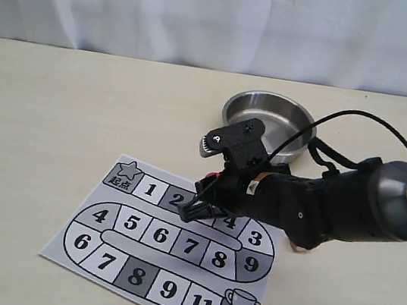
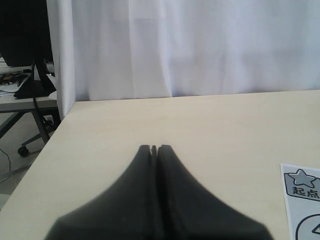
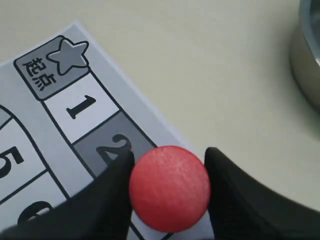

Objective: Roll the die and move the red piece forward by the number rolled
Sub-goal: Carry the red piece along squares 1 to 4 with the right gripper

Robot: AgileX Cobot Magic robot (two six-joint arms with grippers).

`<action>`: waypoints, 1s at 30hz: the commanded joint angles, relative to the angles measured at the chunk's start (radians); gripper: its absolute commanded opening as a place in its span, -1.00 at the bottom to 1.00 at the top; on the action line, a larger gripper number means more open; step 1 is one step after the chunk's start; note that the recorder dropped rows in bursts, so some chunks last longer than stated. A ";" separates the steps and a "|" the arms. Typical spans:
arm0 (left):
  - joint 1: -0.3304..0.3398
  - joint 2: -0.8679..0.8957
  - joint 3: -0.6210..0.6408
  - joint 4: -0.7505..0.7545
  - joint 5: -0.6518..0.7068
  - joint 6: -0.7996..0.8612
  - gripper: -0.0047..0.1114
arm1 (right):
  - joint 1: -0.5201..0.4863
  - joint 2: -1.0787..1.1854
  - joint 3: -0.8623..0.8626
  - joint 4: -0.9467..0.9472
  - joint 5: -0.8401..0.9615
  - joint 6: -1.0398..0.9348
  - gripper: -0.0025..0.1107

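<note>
The red piece [image 3: 170,189], a round red pawn seen from above, sits between the fingers of my right gripper [image 3: 170,156], which are shut on it. It is over the board's [image 3: 65,107] edge, beside the grey square 2. In the exterior view my right gripper [image 1: 197,207] reaches over the board [image 1: 96,205] near squares 2 and 3 and hides the piece. My left gripper [image 2: 154,148] is shut and empty over bare table, with a corner of the board [image 2: 300,185] beside it. The die is mostly hidden under my right arm in the exterior view.
A steel bowl [image 1: 272,105] stands behind the board, right of centre; its rim [image 3: 307,60] shows in the right wrist view. The right arm's black cable arcs above the bowl. A white curtain closes off the back of the table.
</note>
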 commanded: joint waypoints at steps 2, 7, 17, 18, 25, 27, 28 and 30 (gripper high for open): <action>-0.002 -0.003 -0.008 0.001 -0.014 -0.002 -0.92 | 0.014 0.010 0.013 -0.023 -0.045 0.020 -0.88; -0.002 -0.003 -0.008 0.001 -0.014 -0.002 -0.92 | 0.020 0.075 0.009 -0.023 -0.076 0.016 -0.88; -0.002 -0.003 -0.008 0.001 -0.012 -0.002 -0.92 | 0.020 0.045 0.009 -0.023 -0.088 0.016 -0.88; -0.002 -0.003 -0.008 0.001 -0.012 -0.002 -0.92 | 0.020 0.030 0.009 -0.023 -0.086 0.016 -0.88; -0.002 -0.003 -0.008 0.001 -0.012 -0.002 -0.92 | 0.005 -0.071 0.009 -0.023 0.017 -0.039 -0.88; -0.002 -0.003 -0.008 0.001 -0.012 -0.002 -0.92 | -0.017 -0.073 0.011 -0.023 0.041 -0.043 -0.88; -0.002 -0.003 -0.008 0.001 -0.012 -0.002 -0.92 | -0.022 -0.073 0.015 -0.023 0.041 -0.043 -0.88; -0.002 -0.003 -0.008 0.001 -0.012 -0.002 -0.92 | -0.052 -0.073 0.034 -0.022 0.033 -0.034 -0.88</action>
